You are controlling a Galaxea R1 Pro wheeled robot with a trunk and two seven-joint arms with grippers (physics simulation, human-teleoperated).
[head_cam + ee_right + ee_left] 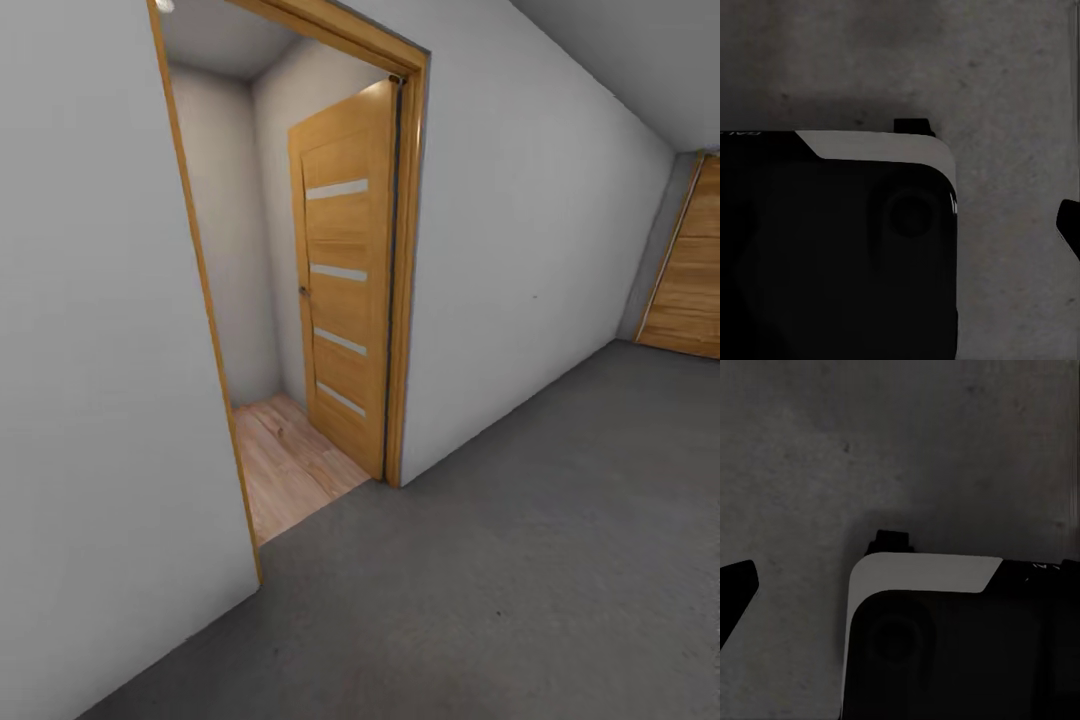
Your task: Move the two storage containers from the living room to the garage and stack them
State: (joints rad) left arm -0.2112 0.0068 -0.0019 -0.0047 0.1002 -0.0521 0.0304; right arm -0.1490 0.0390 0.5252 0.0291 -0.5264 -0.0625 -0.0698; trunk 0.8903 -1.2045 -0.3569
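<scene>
The two storage containers are out of view. I am in the garage, on its dark grey concrete floor [520,560], facing an open doorway [270,430]. In the left wrist view one black fingertip [736,585] of the left gripper hangs at the picture's edge over the floor [870,450], with nothing beside it. The right wrist view has one dark fingertip [1069,225] of the right gripper at the opposite edge, also over bare floor [1005,75]. Both grippers look open and hold nothing.
A wooden door [345,270] with pale glass strips stands swung inward behind the wooden frame [408,300]; light wood plank flooring [290,470] lies beyond. Grey-white walls [100,350] flank the opening. A wood-plank door wall [690,280] stands far right. My dark base [945,645] is under both wrists.
</scene>
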